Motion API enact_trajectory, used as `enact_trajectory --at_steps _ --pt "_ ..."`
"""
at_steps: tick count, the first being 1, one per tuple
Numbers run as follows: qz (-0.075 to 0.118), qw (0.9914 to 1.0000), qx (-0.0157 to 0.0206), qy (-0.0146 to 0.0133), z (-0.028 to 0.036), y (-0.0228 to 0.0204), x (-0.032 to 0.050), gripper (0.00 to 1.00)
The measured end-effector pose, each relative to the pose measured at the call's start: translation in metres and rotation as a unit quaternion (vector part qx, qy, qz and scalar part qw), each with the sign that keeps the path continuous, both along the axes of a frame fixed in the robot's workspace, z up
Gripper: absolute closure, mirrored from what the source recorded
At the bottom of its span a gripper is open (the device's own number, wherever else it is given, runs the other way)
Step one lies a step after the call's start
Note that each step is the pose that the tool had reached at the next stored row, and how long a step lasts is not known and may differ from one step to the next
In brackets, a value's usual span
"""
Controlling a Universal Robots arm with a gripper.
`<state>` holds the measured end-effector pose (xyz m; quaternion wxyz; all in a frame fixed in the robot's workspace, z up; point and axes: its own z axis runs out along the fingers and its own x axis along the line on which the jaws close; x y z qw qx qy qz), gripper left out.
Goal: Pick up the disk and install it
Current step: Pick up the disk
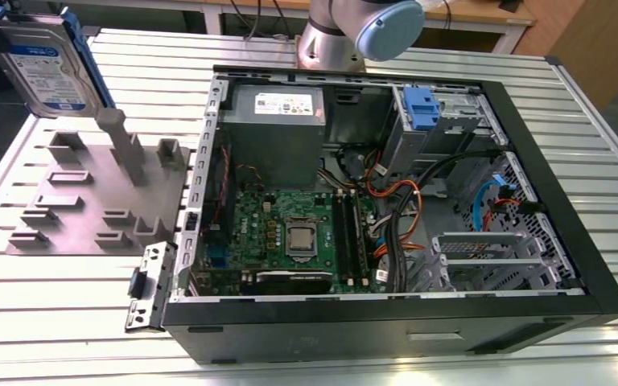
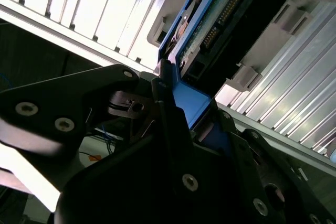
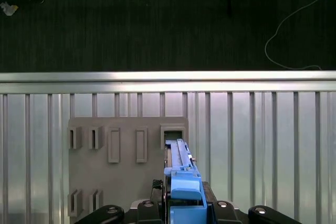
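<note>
Working across the exterior view from its left, the disk (image 1: 46, 68) comes first. It hangs in the air on edge with its label toward that camera, and its long axis runs steeply up and down with a slight lean. In the second wrist view I see the gripper (image 2: 191, 109) pressed together on the disk's blue rail, a black finger (image 2: 167, 108) flat against the plastic and the connector end pointing up toward the tool. So the disk is already in the tool's hold, not lying somewhere waiting.

Below the disk sits the grey holder (image 1: 84, 201) on the slatted table (image 1: 51, 322). In the first wrist view the disk's edge (image 3: 181, 171) hangs over the holder, close to an open slot (image 3: 173, 132). I judge it lifted clear of that slot rather than seated in it.

Further toward the exterior view's right is the open computer case (image 1: 395, 326), well apart from the disk. Inside it are the grey box with a white sticker (image 1: 277, 103), the green board (image 1: 287, 233) below it, then the small blue tab (image 1: 421, 108) on the metal drive cage (image 1: 454, 125) at the far corner, near the arm's base (image 1: 357, 28).

The relation that matters is that the cage lies across the case from the held disk, toward the exterior view's right. The disk stands on edge, and I cannot tell from here how its axis sits relative to the cage opening.
</note>
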<state>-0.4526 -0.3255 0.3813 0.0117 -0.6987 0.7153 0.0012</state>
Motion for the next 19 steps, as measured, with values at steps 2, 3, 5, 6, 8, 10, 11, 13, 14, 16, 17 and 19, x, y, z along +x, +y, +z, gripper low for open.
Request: enact_trajectory --at_steps 2,3,5,6,8,10,11,13,14,16,17,19 --pt "0.000 1.00000 0.0000 0.0000 0.0001 0.0000 0.0000 0.64" --pt "0.000 1.00000 0.0000 0.0000 0.0002 0.0000 0.0000 0.64" --pt "0.000 1.00000 0.0000 0.0000 0.0007 0.0000 0.0000 0.64" --pt "0.000 1.00000 0.0000 0.0000 0.0010 0.0000 0.0000 0.64" --pt "0.000 1.00000 0.0000 0.0000 0.0017 0.0000 0.0000 0.64" --pt "0.000 1.00000 0.0000 0.0000 0.0024 0.0000 0.0000 0.64" --pt "0.000 1.00000 0.0000 0.0000 0.0028 0.0000 0.0000 0.64" --pt "0.000 1.00000 0.0000 0.0000 0.0038 0.0000 0.0000 0.64" --pt "0.000 1.00000 0.0000 0.0000 0.0043 0.0000 0.0000 0.64" --pt "0.000 1.00000 0.0000 0.0000 0.0050 0.0000 0.0000 0.64" --pt "0.000 1.00000 0.0000 0.0000 0.0054 0.0000 0.0000 0.64" --pt "0.000 1.00000 0.0000 0.0000 0.0063 0.0000 0.0000 0.64"
